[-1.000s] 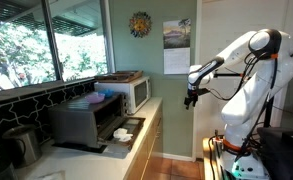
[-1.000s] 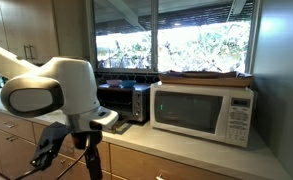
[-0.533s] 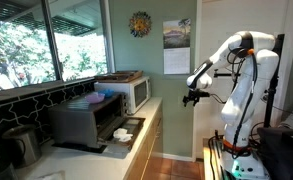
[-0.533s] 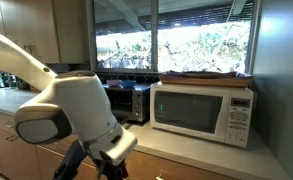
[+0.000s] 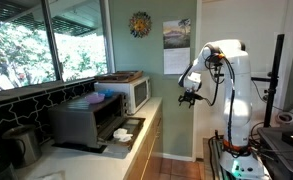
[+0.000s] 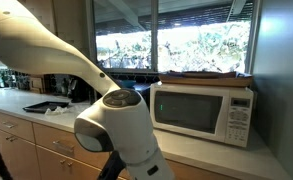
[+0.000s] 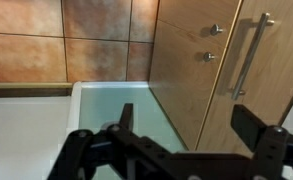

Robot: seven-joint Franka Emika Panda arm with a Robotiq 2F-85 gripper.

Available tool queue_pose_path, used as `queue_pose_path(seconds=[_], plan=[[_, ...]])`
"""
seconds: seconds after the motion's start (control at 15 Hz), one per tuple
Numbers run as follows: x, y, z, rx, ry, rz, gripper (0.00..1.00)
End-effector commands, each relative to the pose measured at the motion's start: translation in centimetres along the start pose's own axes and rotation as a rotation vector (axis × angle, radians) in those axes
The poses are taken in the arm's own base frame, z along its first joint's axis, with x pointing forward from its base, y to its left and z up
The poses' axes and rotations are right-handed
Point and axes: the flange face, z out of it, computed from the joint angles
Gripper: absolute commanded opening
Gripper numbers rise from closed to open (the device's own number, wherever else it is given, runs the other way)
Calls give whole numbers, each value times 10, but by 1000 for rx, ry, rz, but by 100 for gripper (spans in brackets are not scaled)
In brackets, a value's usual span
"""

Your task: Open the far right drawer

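Observation:
My gripper (image 5: 189,98) hangs in the air to the right of the wooden counter cabinet (image 5: 152,138), apart from it, at about counter height. In the wrist view the gripper (image 7: 186,125) is open and empty, its two dark fingers (image 7: 248,125) wide apart. Behind it I see wooden cabinet fronts with a long bar handle (image 7: 248,55) and two small knobs (image 7: 215,30). Drawer fronts (image 6: 56,146) with handles run under the counter in an exterior view. My arm's large white joint (image 6: 116,125) hides the drawers further right.
A white microwave (image 5: 134,92) and an open toaster oven (image 5: 91,122) stand on the counter (image 5: 136,135). The microwave also shows in an exterior view (image 6: 203,110). A kettle (image 5: 24,145) stands at the near end. A tiled floor (image 7: 46,40) and a pale surface (image 7: 46,125) lie below the gripper.
The arm has folded upright and drawn closer to the wall. Its white joint has swung right and closer across the drawer fronts. The gripper has stayed near the counter's end.

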Motion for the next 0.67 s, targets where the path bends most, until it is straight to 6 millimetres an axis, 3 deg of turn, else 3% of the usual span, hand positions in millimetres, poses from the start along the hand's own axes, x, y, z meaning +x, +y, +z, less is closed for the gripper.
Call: queue_pose_path(seconds=[0.0,0.27,0.4,0.6], plan=[[7,-3,4,-5,-3,13,100],[15,-8,16,30,19,27,100],[15,-17,39,124,-31,59,100],[16,-17,91,224,-127,90,100]])
